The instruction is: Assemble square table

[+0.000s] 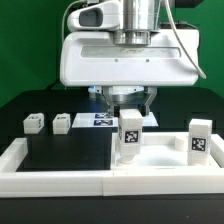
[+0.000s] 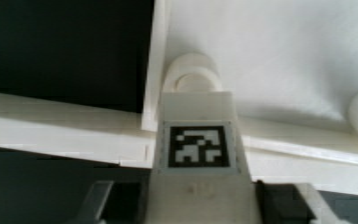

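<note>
Hovering at centre of the exterior frame: gripper [image 1: 130,103] points straight down from the arm [image 1: 125,55], jaws either side of the top end of an upright leg [image 1: 130,136]. Wrist view agrees: gripper [image 2: 197,205] with dark fingers [image 2: 114,200] flanking the near end of that leg [image 2: 197,140], tag face toward the camera. Jaws are set at roughly leg width; they are closed on it, gripping it

That leg stands on the tabletop slab [image 1: 165,160], close to the slab's edge on the exterior view's left. The slab lies flat in the lower right of the exterior frame. In the wrist view the tabletop slab [image 2: 274,45] is the white area past the leg, with black desk [image 2: 69,45] beside it

Also a second leg [image 1: 200,141], upright at the right edge of the exterior frame on the slab's far side, tag facing the camera, well apart from the first

On the black desk [image 1: 65,155], left of centre: one leg block [image 1: 35,122] nearer the left edge, and the next leg block [image 1: 62,122] just beside it, not touching

Behind them the marker board [image 1: 100,120] lies flat on the desk, partly hidden by the gripper. A white rail [image 1: 55,183] runs along the bottom of the exterior frame and up its left side
</note>
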You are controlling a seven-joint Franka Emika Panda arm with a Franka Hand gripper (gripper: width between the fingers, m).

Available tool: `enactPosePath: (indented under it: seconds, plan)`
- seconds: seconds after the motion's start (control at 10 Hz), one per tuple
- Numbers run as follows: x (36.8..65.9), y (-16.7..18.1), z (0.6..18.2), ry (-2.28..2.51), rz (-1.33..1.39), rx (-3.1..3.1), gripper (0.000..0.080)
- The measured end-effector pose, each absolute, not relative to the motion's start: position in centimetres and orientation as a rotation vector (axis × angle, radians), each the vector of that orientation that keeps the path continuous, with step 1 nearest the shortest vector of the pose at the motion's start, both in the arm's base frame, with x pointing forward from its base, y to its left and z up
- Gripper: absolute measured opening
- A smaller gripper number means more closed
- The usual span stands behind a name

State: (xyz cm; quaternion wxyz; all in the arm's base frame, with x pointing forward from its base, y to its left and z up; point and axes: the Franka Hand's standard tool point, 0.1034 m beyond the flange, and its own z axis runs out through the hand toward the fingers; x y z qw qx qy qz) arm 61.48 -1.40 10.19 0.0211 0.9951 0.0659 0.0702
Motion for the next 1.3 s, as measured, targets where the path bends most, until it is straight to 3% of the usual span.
enactPosePath:
  seconds: [1.3]
  plan:
    - [60.8, -3.0, 9.5, 0.049, 0.257, 3.104, 0.0296]
